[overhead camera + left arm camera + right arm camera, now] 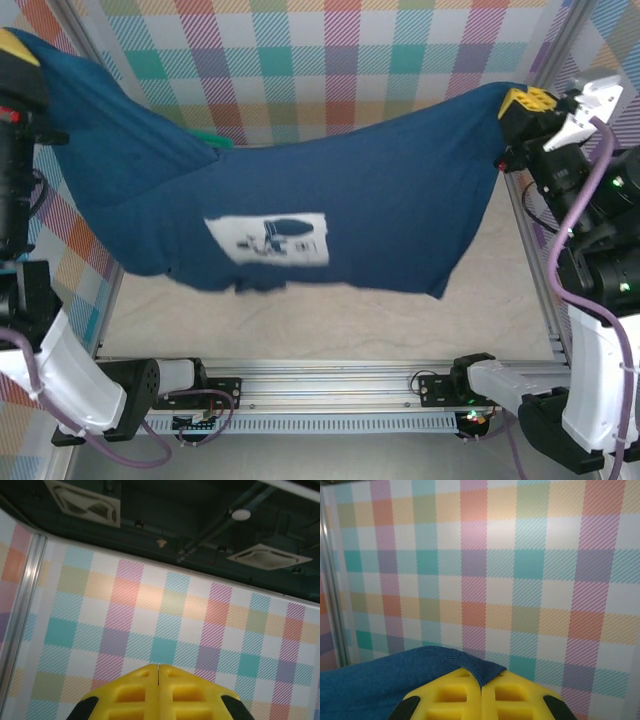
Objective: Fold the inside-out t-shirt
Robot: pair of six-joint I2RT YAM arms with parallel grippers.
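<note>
My left hand (158, 671) and right hand (481, 682), both clamped shut, string one inside-out t-shirt (350, 195) between them.

On the left, my pads sit flush and no cloth shows at the tips. From above, though, the shirt's left corner rises to that hand, so I judge it pinched there. The shirt hangs spread in the air over the pale surface (330, 325), sagging in the middle, with one white printed patch (268, 240) facing the top camera. On the right, my hand grips a hemmed edge. The cloth is soft, light and limp and will droop wherever unsupported, so I judge corners and seamed edges the best holds. Count: one shirt, one patch, two hands.
</note>
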